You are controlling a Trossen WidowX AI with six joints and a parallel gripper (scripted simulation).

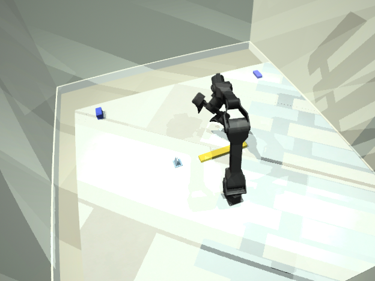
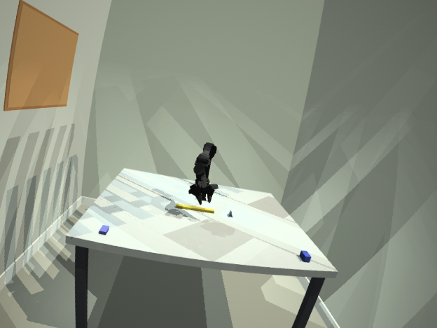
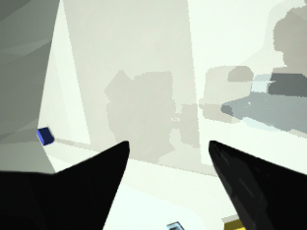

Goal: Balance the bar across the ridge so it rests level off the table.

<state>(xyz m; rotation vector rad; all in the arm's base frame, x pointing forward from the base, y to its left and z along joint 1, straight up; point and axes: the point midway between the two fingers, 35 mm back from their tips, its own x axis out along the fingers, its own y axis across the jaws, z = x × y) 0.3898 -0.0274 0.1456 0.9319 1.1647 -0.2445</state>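
The yellow bar (image 1: 216, 152) (image 2: 195, 208) lies flat on the table (image 1: 121, 187) (image 2: 197, 263). Its near end shows at the bottom edge of the wrist view (image 3: 235, 225). The ridge (image 1: 177, 162) (image 2: 230, 214) (image 3: 175, 226) is a small grey-blue peaked piece on the table, a short gap away from one end of the bar. Nothing lies on it. My gripper (image 1: 205, 116) (image 2: 205, 202) (image 3: 168, 145) is open and empty, with its fingers wide apart. It hangs above the table, clear of the bar and the ridge. The arm hides part of the bar in the top view.
A dark blue block (image 1: 99, 113) (image 2: 304, 256) (image 3: 45, 136) sits near one table corner. A lighter blue-violet block (image 1: 257, 74) (image 2: 103, 229) lies near another corner. Both are far from the bar and the ridge. Patchy shadows cross the table.
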